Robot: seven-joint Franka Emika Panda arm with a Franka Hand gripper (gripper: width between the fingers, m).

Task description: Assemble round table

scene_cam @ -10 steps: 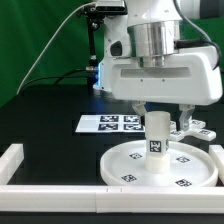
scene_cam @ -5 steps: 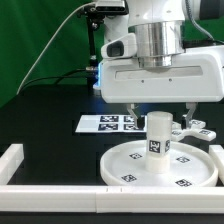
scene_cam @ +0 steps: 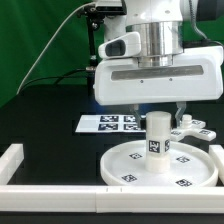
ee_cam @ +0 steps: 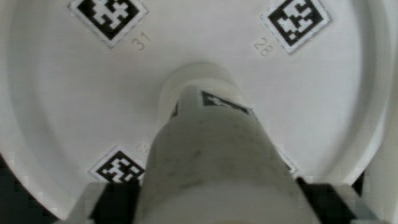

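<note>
Exterior and wrist views of the round-table kit, with the arm poised over the disc. The arm's last links hang straight down from the top of the frame, the wrist vertical and the broad white hand body level above the work.

The gripper [scene_cam: 158, 110] sits directly over the leg [scene_cam: 155, 138], its jaws reaching down on either side of the leg's top end. In the wrist view you look down the length of the leg, with the dark fingers [ee_cam: 331, 200] flanking it close on both sides. Neither view lets you tell whether the pads press on the leg or stand just clear of it.

The leg is a short thick white cylinder. It stands upright at the centre of the round disc [scene_cam: 125, 160] and shows two black-and-white tags on its side. The disc lies flat on the black table [scene_cam: 50, 120], its upper face ringed with tags.

The cross-shaped foot [scene_cam: 190, 128] lies on the table just behind the disc, to the exterior view's right of the leg and apart from it. The marker board [scene_cam: 108, 123] lies flat farther back, to the exterior view's left. The white border rail [scene_cam: 55, 172] runs along the near edge, in front of the disc.
</note>
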